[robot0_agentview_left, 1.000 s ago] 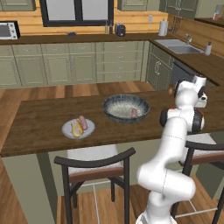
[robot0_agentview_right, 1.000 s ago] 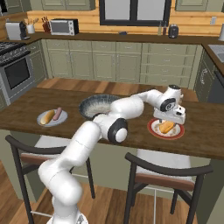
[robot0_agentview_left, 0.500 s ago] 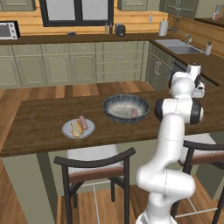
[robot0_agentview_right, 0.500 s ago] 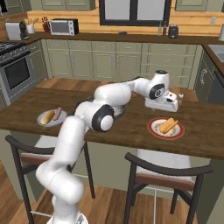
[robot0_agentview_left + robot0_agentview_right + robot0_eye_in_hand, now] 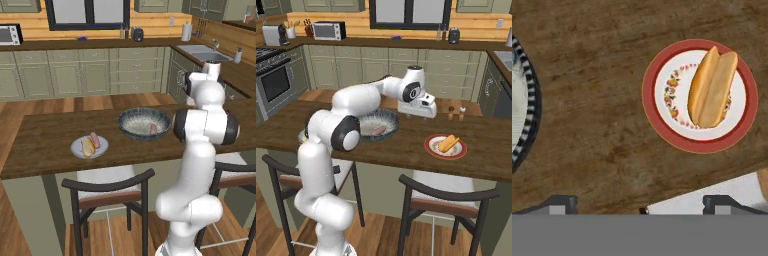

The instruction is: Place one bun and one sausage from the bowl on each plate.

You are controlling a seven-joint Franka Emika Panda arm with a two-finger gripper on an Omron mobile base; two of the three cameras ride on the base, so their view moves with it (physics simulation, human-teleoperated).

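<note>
Left base view: a long wooden counter runs across the kitchen. The bowl stands near the middle of the counter, toward its far edge, and one sausage lies inside it against the right wall. To the left of the bowl, well apart and nearer the front edge, sits the light grey plate carrying a bun and a second sausage side by side, touching. The white arm rises at the right and hides the counter's right part.

Right base view: the arm reaches over the counter, and the gripper hangs above the wood just right of the bowl, between it and the red-rimmed plate. Its fingers are too small here to judge. The sausage shows in the bowl. The red-rimmed plate lies near the counter's front edge, right of centre, with a bun on it. Two small shakers stand near the far edge behind the plate.

Hand view: the red-rimmed plate sits at upper right with the bun resting across its middle. The bowl's rim curves along the left edge. The two fingertips stand wide apart at the bottom with nothing between them.
</note>
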